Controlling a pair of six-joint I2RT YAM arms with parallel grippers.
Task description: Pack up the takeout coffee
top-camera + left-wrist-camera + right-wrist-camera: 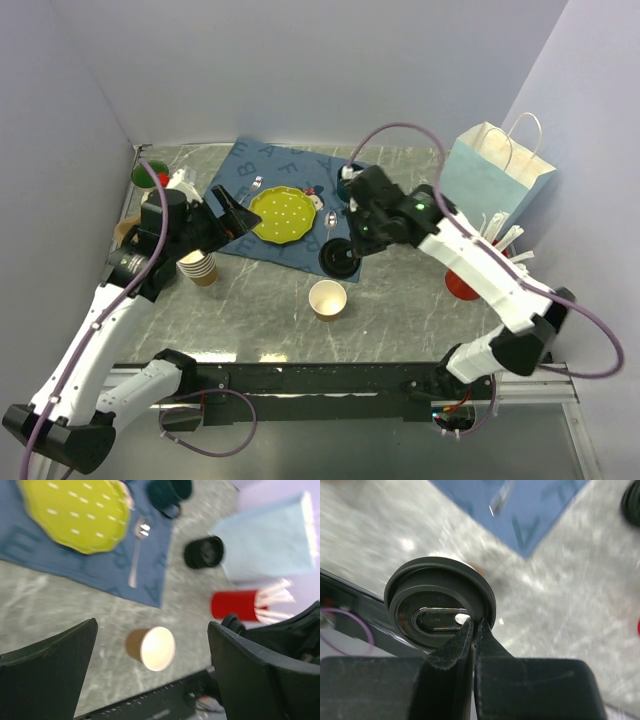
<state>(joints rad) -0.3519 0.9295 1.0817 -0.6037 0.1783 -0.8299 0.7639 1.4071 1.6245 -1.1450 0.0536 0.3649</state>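
The takeout coffee cup (328, 298), small and of brown paper, stands upright on the table with no lid on it; it also shows below my left fingers (157, 648). A round black lid (338, 260) (440, 605) hangs above the table just beyond the cup. My right gripper (346, 248) (475, 625) is shut on the lid's rim. My left gripper (235, 215) (152, 624) is open and holds nothing, raised over the mat's left edge, well left of the cup.
A stack of lidless tan cups (200, 268) stands under my left arm. A blue mat (240, 170) carries a yellow-green plate (280, 215) and a spoon (136, 560). A dark green mug (170, 492), a light blue paper bag (495, 180) and a red cup of straws (462, 282) are nearby.
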